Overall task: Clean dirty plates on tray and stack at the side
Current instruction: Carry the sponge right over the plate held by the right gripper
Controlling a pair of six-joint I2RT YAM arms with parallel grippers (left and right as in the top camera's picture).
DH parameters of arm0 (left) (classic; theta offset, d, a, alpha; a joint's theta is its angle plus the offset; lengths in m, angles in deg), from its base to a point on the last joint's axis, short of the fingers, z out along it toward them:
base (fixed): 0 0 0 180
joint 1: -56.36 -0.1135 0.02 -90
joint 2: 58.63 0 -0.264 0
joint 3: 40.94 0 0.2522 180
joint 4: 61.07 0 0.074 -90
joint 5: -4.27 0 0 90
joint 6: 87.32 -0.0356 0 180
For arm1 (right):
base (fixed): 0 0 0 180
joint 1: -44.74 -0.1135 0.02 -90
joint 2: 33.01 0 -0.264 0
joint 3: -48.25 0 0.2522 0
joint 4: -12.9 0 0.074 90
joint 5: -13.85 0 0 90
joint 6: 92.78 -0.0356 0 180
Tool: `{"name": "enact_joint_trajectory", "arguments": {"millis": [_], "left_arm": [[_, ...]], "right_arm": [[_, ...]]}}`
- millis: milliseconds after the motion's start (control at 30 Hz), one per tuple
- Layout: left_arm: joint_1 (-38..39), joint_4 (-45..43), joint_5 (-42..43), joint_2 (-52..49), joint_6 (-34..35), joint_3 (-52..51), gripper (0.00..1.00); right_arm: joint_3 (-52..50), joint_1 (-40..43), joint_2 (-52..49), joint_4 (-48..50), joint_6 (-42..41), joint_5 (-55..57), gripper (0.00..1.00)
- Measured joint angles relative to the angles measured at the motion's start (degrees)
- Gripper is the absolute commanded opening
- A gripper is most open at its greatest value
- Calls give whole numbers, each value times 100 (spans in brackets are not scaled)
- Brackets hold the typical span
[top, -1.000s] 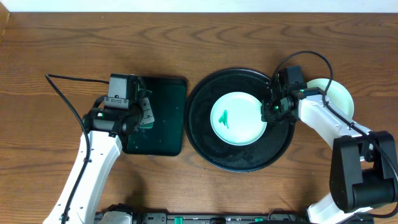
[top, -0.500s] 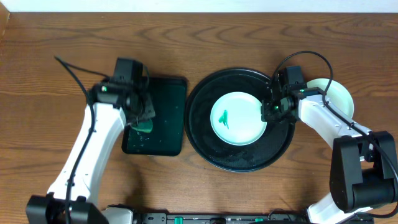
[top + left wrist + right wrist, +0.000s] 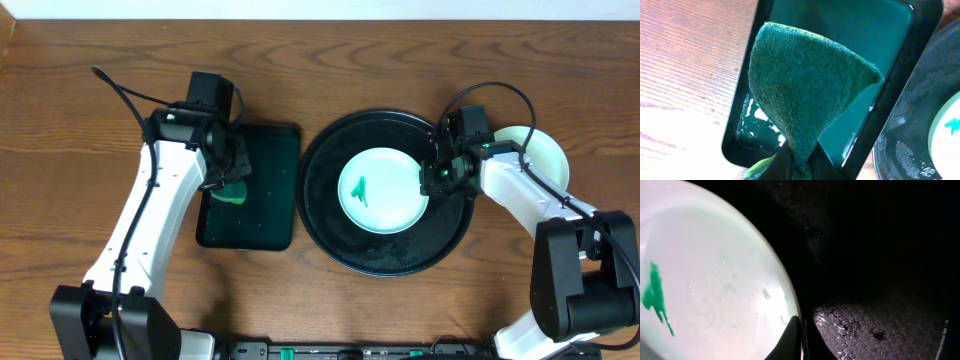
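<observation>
Step, likely: wiping pale glossy round plate (image 3: 385,205), middle of big round black tray (image 3: 330,232), centre-right. Right fingers (image 3: 799,339) clenched on its rim. Left fingers (image 3: 790,167) grasp green scouring pad (image 3: 805,95), centre-left. Next: probably bring pad onto green smear (image 3: 360,190).

Green-smeared plate (image 3: 384,190) lies on black tray (image 3: 328,230); second plate (image 3: 552,158) just outside.

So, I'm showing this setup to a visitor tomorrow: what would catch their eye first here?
Probably the pale plate with a green smear, sitting in the middle of the black round tray, its right rim pinched by the right gripper. Next, the green scrubbing pad held by the left gripper above the dark green rectangular tray on the left.
</observation>
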Motion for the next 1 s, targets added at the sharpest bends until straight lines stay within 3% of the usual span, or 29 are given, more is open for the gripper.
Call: {"name": "enact_joint_trajectory", "arguments": {"millis": [300, 367, 433, 500, 600, 767, 1000], "left_arm": [[306, -111, 2, 0, 0, 0, 7], [363, -140, 2, 0, 0, 0, 7], [422, -155, 2, 0, 0, 0, 7], [466, -164, 2, 0, 2, 0, 7], [531, -181, 2, 0, 20, 0, 7], [654, -341, 2, 0, 251, 0, 7], [1307, -660, 0, -4, 634, 0, 7]], "right_arm": [[0, -20, 0, -11, 0, -232, 1], [0, -66, 0, -11, -20, -278, 7], [0, -133, 0, -11, -72, -317, 20], [-2, -243, 0, -2, -105, -341, 27], [-2, -387, 0, 35, -85, -313, 22], [-2, -433, -2, 22, -133, -177, 1], [-2, -592, 0, 9, -317, -116, 1]]}}
